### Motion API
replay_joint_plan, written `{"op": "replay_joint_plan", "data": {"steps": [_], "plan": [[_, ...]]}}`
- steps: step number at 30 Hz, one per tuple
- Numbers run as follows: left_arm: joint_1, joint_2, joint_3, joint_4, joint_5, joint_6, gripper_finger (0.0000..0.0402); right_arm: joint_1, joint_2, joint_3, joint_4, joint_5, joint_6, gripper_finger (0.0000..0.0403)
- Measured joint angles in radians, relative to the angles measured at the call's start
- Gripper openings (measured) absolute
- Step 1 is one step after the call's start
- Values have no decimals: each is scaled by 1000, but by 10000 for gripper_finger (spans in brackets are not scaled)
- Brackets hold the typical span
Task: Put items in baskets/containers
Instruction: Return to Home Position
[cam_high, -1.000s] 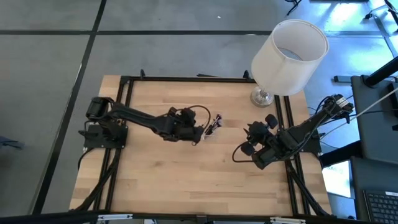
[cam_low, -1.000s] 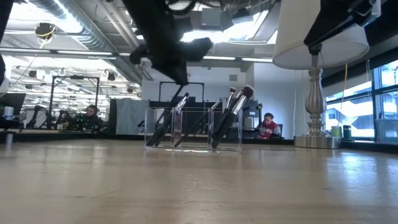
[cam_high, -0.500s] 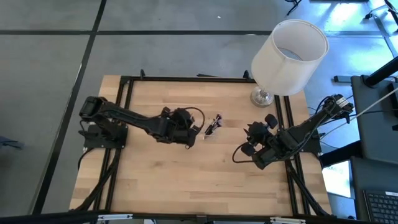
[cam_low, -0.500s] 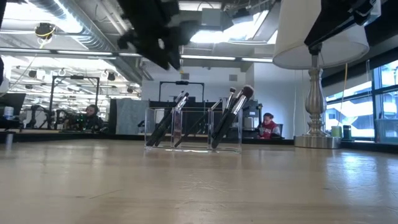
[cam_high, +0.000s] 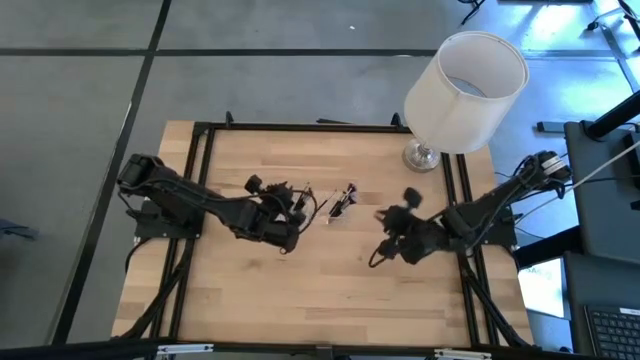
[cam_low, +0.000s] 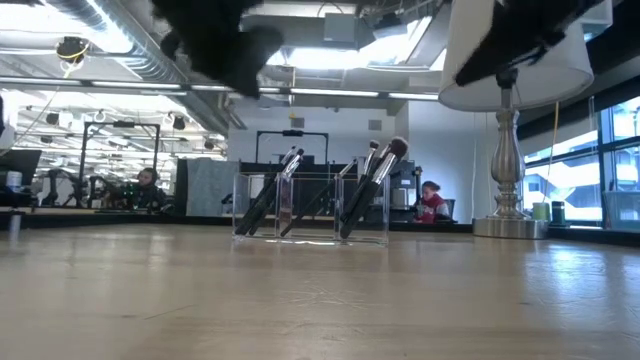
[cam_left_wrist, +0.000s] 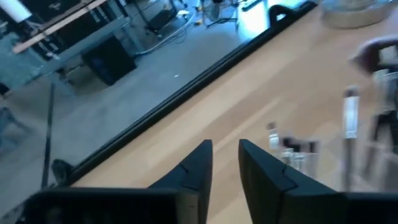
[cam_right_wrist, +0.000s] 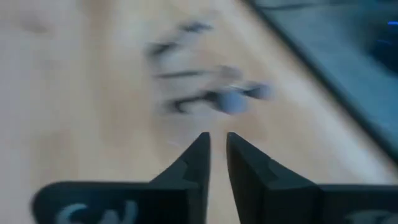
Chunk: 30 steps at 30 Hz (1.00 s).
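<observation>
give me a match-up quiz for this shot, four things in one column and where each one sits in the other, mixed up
Things:
1. left tool
2. right tool
3. makeup brushes
4. lamp

Places:
A. at the far right corner of the table
B. above the table, left of the clear organizer
C. above the table, right of the clear organizer
D. leaning in the clear organizer's compartments

Pairs: 1-B, 2-C, 3-D, 4-A
</observation>
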Motion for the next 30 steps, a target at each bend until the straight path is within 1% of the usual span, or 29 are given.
{"op": "replay_joint_plan", "data": {"steps": [3,5,7,9,11,13,15,17,18,20,22,24,27,30], "plan": [[38,-26,-91,65,21,27,58,-62,-37,-108,379,-213,-289,31],[67,-60,-145,145,53,108,49,-107,-63,-183,620,-405,-490,20],[93,-120,-195,257,83,217,43,-151,-81,-247,803,-605,-654,15],[120,-193,-245,422,132,349,36,-202,-105,-293,908,-776,-726,14],[148,-269,-317,649,216,500,31,-257,-134,-317,962,-874,-733,15],[184,-338,-409,909,361,670,27,-314,-175,-332,967,-931,-748,17],[222,-395,-506,1152,536,803,23,-375,-221,-340,943,-967,-769,17],[264,-441,-589,1331,675,878,20,-446,-280,-345,907,-995,-770,18],[282,-467,-625,1388,721,902,19,-481,-311,-345,882,-1015,-770,18],[311,-526,-681,1427,768,933,17,-543,-372,-344,827,-1063,-760,18],[330,-588,-729,1428,785,964,17,-599,-426,-345,745,-1109,-739,18],[340,-650,-778,1433,796,971,17,-643,-474,-370,720,-1164,-710,18],[347,-730,-843,1445,824,978,16,-697,-538,-457,780,-1201,-645,18],[346,-805,-902,1450,852,995,15,-739,-601,-546,861,-1208,-591,18]]}}
